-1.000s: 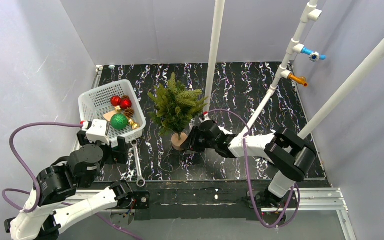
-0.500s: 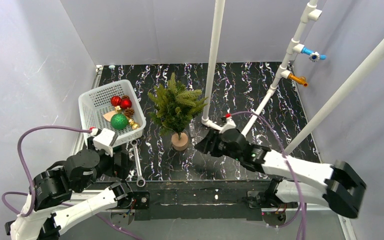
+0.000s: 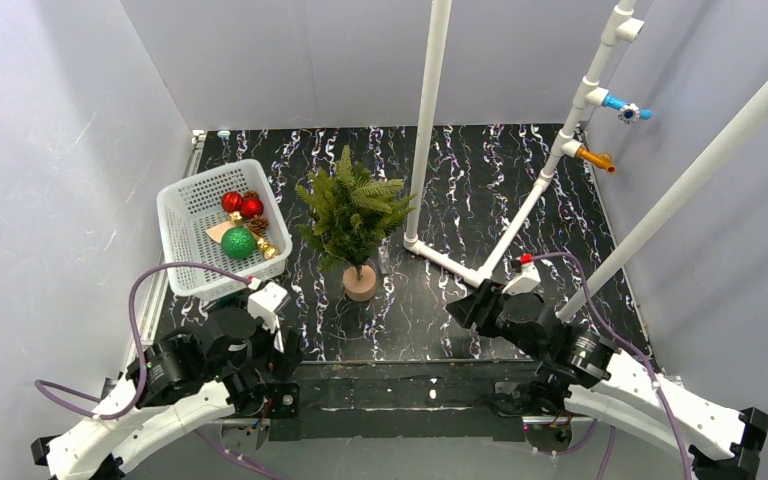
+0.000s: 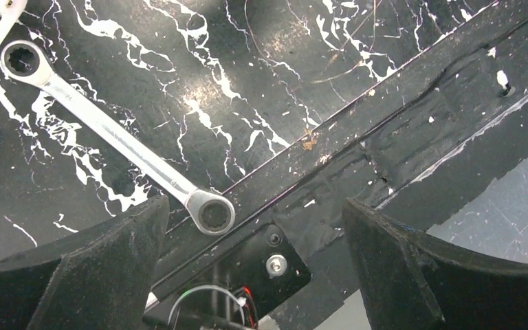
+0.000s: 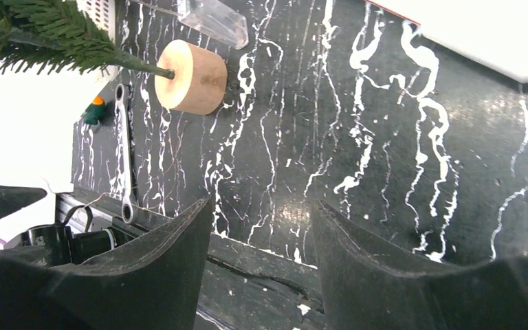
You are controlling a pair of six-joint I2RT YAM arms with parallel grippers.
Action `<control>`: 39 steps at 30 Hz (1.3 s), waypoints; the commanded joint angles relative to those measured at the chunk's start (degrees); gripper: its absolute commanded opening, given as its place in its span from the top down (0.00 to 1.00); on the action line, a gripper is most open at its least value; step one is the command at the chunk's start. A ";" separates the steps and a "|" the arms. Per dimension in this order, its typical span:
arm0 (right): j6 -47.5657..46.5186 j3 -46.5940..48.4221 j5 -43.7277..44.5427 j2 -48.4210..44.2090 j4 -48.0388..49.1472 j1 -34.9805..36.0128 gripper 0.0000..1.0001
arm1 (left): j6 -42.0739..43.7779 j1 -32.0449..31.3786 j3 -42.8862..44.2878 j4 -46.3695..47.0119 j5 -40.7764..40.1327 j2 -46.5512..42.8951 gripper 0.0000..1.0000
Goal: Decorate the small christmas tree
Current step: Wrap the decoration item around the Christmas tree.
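Observation:
The small christmas tree point(image 3: 352, 208) stands upright mid-table on its round tan wooden base point(image 3: 360, 283); the right wrist view shows that base point(image 5: 191, 77) and some branches point(image 5: 41, 27). To its left a white basket point(image 3: 182, 205) holds red balls point(image 3: 241, 204), a green ball point(image 3: 238, 243) and pine cones. My left gripper point(image 3: 282, 352) is open and empty over the table's near edge point(image 4: 254, 227). Open and empty too, my right gripper point(image 3: 460, 305) sits right of the tree, apart from it point(image 5: 261, 213).
A silver wrench point(image 4: 110, 130) lies on the black marbled table by the near edge, below the basket. A white pipe frame point(image 3: 428, 120) stands right behind the tree, its foot point(image 3: 445, 258) on the table. A small clear piece point(image 5: 213, 20) lies beside the tree's base.
The right gripper has drawn back from the tree's base toward the near right and opened. The left arm has folded back from the basket to the near edge, still open.

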 commanded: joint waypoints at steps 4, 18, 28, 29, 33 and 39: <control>2.84 -1.10 3.37 -2.42 -5.14 -0.08 0.37 | -3.91 0.22 -3.07 9.17 1.08 5.36 0.02; -1.99 0.68 -3.32 5.47 6.12 -0.01 0.41 | -6.33 0.22 -10.02 25.25 2.08 10.60 0.20; -26.53 3.46 -4.96 16.22 25.12 11.42 0.47 | -8.56 0.13 -10.54 30.93 5.30 13.74 0.95; -28.51 4.17 -4.39 17.68 26.43 12.69 0.47 | -8.97 0.13 -10.21 30.61 5.32 13.48 0.98; -35.87 6.35 -1.89 23.42 30.62 17.68 0.46 | -10.98 0.13 -7.71 29.76 6.41 12.99 1.00; -44.34 11.99 2.68 31.63 33.98 25.21 0.45 | -14.66 0.13 -4.80 27.34 9.02 14.28 1.00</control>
